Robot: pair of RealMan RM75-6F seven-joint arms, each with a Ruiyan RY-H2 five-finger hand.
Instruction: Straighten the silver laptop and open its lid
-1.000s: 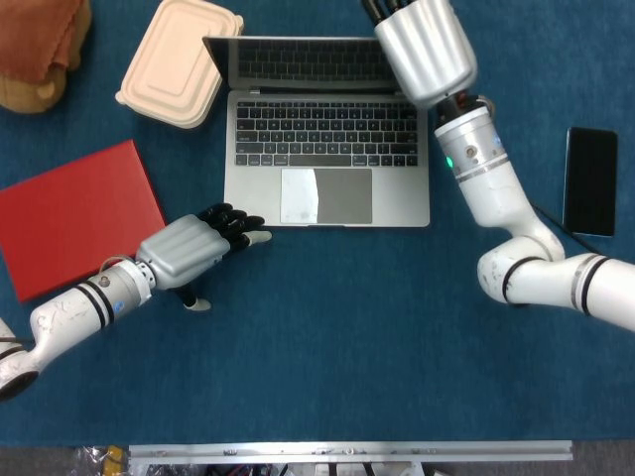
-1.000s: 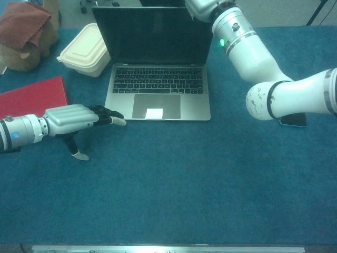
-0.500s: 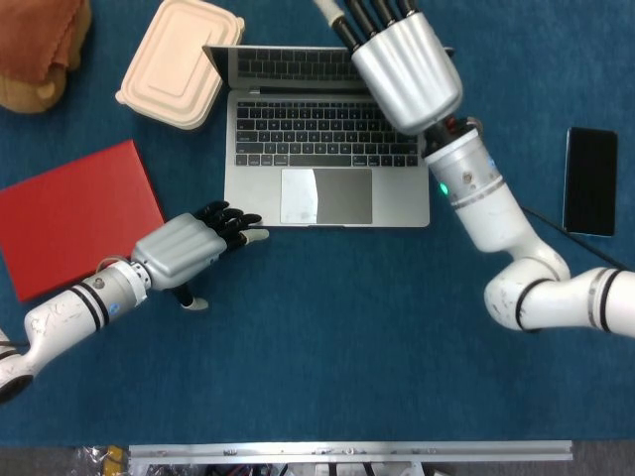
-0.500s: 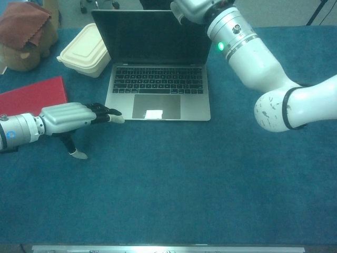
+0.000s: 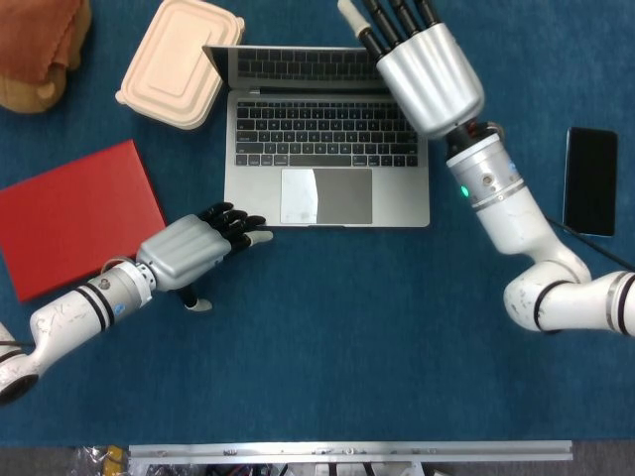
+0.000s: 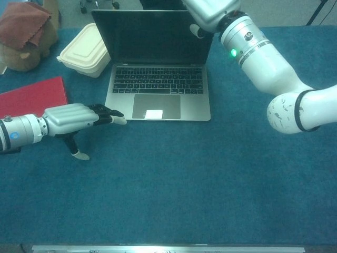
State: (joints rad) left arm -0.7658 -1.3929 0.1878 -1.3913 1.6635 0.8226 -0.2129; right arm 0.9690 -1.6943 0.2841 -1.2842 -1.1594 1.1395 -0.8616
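Observation:
The silver laptop (image 5: 327, 149) stands square to the table edge with its lid (image 6: 152, 37) up and its dark screen facing me. My left hand (image 5: 193, 248) lies low on the table at the laptop's front left corner. Its fingers (image 6: 105, 113) stretch toward that corner and hold nothing; whether they touch it is unclear. My right hand (image 5: 422, 59) hovers over the lid's upper right corner, fingers straight and apart, gripping nothing. In the chest view the right hand (image 6: 210, 13) is cut off by the top edge.
A beige lidded food box (image 5: 179, 61) sits just left of the lid. A red notebook (image 5: 74, 218) lies left of my left hand. A black phone (image 5: 589, 180) is at the far right, and a brown cloth bundle (image 5: 35, 50) at the far left corner.
My right hand shifted a little left over the lid, then back right, ending slightly right of where it began. The lid stays up. The left hand has barely shifted.

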